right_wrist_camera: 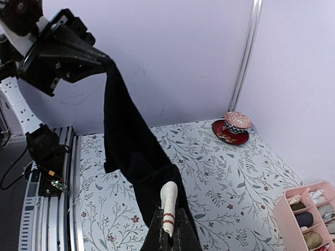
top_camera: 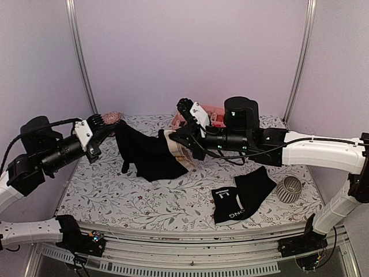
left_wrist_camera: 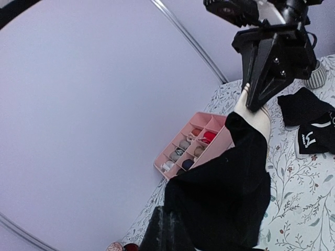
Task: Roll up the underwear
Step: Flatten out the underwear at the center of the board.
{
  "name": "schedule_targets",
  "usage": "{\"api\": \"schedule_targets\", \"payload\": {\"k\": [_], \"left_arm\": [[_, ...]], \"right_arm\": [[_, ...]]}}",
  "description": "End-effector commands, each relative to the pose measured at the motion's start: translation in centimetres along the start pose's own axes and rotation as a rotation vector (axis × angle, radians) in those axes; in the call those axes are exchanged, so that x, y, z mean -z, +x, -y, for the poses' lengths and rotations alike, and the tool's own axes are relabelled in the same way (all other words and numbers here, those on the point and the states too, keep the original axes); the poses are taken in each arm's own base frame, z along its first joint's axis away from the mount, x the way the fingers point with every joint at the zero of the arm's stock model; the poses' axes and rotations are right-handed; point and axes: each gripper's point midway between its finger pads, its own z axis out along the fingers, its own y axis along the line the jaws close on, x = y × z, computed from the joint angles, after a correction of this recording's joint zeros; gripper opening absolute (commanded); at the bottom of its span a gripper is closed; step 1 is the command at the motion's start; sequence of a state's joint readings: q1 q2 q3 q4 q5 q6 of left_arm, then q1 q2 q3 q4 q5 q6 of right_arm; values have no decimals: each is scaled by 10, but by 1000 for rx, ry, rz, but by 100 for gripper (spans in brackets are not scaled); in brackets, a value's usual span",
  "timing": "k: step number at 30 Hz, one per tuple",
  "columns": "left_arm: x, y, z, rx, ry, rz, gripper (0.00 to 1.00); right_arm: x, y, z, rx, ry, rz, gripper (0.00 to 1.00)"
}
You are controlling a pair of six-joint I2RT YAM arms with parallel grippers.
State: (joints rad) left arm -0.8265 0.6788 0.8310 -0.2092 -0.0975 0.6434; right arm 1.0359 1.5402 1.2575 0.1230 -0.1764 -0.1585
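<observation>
The lettered briefs (top_camera: 239, 199) are found flat by the near right edge of the table (top_camera: 173, 202). Above the table's middle, the beige-waistband briefs (top_camera: 147, 153) are held up, stretched between the left gripper (top_camera: 115, 127), clenched on the black fabric, and the right gripper (top_camera: 172, 139), clenched on the waistband. A pinch may be lost if the arms are drawn apart, and bunching is likely if the fabric is lowered unevenly. The pink tray (left_wrist_camera: 209, 152) at the far edge may be struck.

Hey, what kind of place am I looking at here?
Probably a lab robot cell staged as a home: plain lilac backdrop walls, metal frame poles, a floral-covered table with a pink divided tray.
</observation>
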Motion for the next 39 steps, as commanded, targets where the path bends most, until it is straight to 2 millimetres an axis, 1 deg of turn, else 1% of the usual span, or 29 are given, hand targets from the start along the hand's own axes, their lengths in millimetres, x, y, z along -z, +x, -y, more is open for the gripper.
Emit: {"api": "schedule_targets", "payload": {"k": [1, 3, 4, 6, 7, 9, 10, 11, 13, 15, 16, 19, 21, 24, 25, 26, 27, 28, 30, 33, 36, 39], "left_arm": [[34, -26, 17, -58, 147, 127, 0], [46, -31, 24, -79, 192, 161, 0], [52, -34, 26, -85, 205, 176, 0], [61, -38, 28, -96, 225, 199, 0], [65, -40, 26, -98, 222, 207, 0], [66, -41, 23, -102, 207, 205, 0], [63, -38, 21, -103, 199, 189, 0], [58, -34, 20, -104, 189, 166, 0], [38, -19, 22, -113, 177, 89, 0], [14, 1, 28, -140, 183, 3, 0], [1, 11, 33, -157, 192, -34, 0], [-39, 48, 46, -188, 260, -122, 0], [-71, 83, 44, -170, 297, -202, 0], [-119, 149, 35, -125, 340, -360, 0], [-133, 173, 37, -104, 366, -412, 0], [-147, 191, 36, -83, 377, -450, 0], [-158, 207, 36, -66, 384, -478, 0], [-169, 220, 35, -56, 387, -501, 0], [-188, 233, 30, -52, 368, -509, 0], [-207, 235, 31, -56, 369, -483, 0], [-215, 223, 27, -50, 364, -440, 0], [-212, 207, 31, -49, 392, -379, 0]], "right_arm": [[14, -8, -49, 63, -195, 11, 2], [24, -14, -63, 79, -243, 37, 2], [30, -21, -69, 87, -268, 61, 2], [41, -26, -76, 92, -291, 89, 2], [45, -29, -76, 91, -287, 107, 2], [47, -32, -69, 76, -241, 123, 2], [45, -32, -61, 69, -192, 119, 2], [39, -27, -50, 51, -136, 100, 2], [25, -9, -28, 28, -55, 49, 2], [9, 20, 0, -14, 5, -12, 2], [-2, 43, 17, -46, 37, -54, 2], [-21, 91, 72, -124, 153, -117, 2], [-35, 120, 105, -161, 218, -165, 2], [-53, 160, 149, -187, 311, -234, 2], [-56, 171, 164, -196, 339, -248, 2], [-58, 183, 177, -208, 359, -263, 2], [-58, 194, 194, -225, 376, -271, 2], [-59, 197, 206, -236, 382, -267, 2], [-61, 206, 218, -254, 361, -269, 2], [-64, 205, 223, -233, 303, -257, 2], [-68, 202, 221, -186, 259, -278, 2], [-68, 201, 216, -137, 206, -308, 2]]}}
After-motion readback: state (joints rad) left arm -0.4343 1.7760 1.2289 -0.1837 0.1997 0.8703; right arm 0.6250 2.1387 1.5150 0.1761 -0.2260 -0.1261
